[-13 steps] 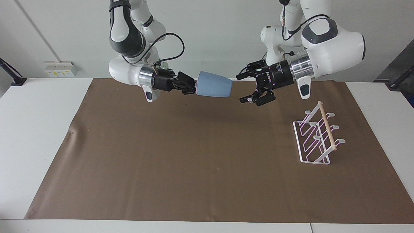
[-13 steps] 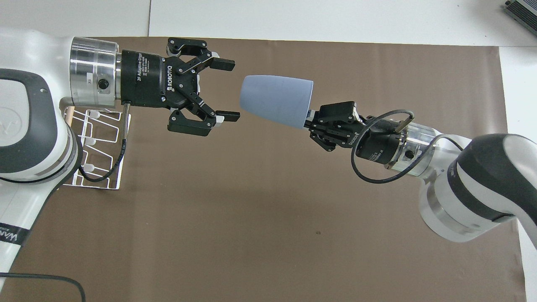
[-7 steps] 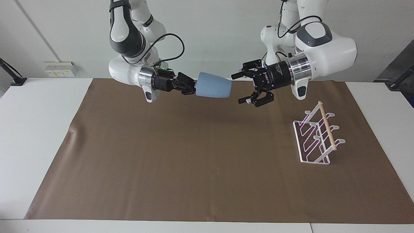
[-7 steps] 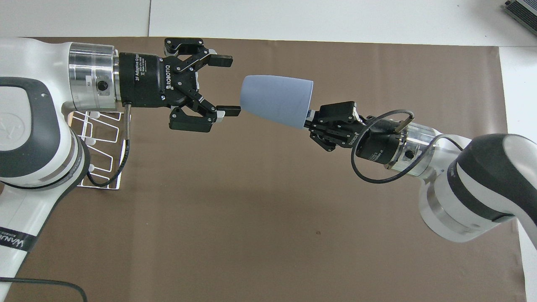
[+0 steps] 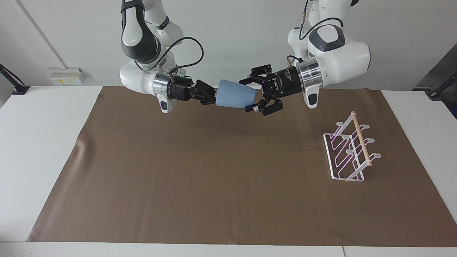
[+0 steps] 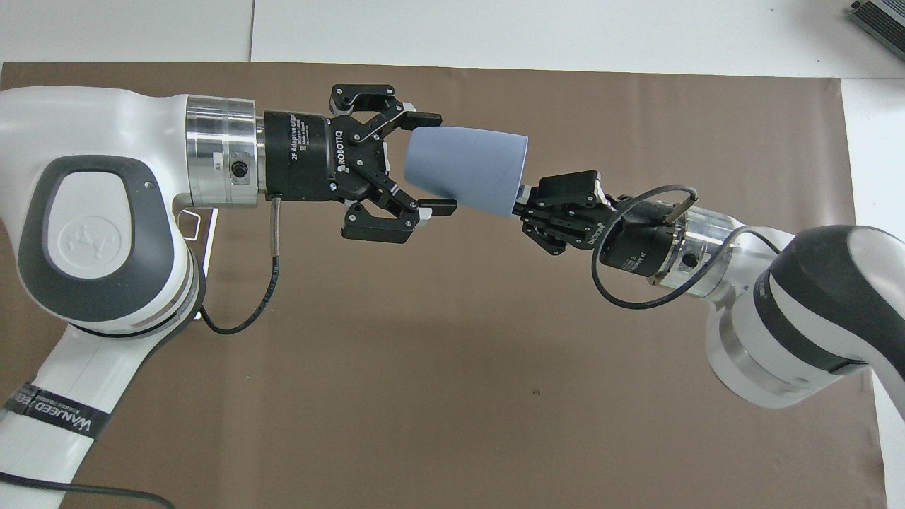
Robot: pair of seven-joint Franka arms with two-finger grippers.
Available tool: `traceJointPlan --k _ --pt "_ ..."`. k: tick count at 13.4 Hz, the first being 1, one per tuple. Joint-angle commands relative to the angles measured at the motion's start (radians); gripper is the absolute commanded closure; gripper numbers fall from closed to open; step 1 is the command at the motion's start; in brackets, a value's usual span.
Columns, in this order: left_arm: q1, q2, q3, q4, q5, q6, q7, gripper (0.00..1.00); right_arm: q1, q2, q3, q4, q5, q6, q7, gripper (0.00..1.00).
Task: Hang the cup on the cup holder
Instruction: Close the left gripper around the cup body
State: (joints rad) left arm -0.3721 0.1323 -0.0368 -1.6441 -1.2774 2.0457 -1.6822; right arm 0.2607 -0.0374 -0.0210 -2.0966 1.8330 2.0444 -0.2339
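The cup holder (image 5: 351, 150) stands on the brown mat (image 5: 214, 185), well apart from both claws. The right gripper (image 5: 214, 96) is clamped on the rim of the light-blue cup (image 5: 234, 98), held sideways in the air. The left gripper (image 5: 250, 94) has its jaws spread around the cup's narrow end.

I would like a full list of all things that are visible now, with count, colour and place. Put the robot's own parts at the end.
cup: one, light blue, held on its side in the air over the mat, over the middle part of it.
cup holder: one, white wire with a wooden dowel on top, standing on the mat toward the left arm's end of the table.
mat: one, brown, covering most of the table.
table: one, white, under the mat.
right tool: one, black, shut on the cup's rim.
left tool: one, black, open, its fingers on either side of the cup's narrow end.
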Motion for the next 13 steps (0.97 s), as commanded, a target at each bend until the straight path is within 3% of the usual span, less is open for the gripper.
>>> traceJointPlan --k 1,13 --pt "-0.016 -0.033 0.012 -0.043 -0.020 0.022 0.035 0.00 0.009 -0.004 0.000 -0.006 0.038 0.022 -0.022 1.00" --pt "-0.050 -0.037 0.014 -0.056 -0.011 0.041 0.065 0.00 0.009 -0.004 0.000 -0.005 0.038 0.020 -0.022 1.00"
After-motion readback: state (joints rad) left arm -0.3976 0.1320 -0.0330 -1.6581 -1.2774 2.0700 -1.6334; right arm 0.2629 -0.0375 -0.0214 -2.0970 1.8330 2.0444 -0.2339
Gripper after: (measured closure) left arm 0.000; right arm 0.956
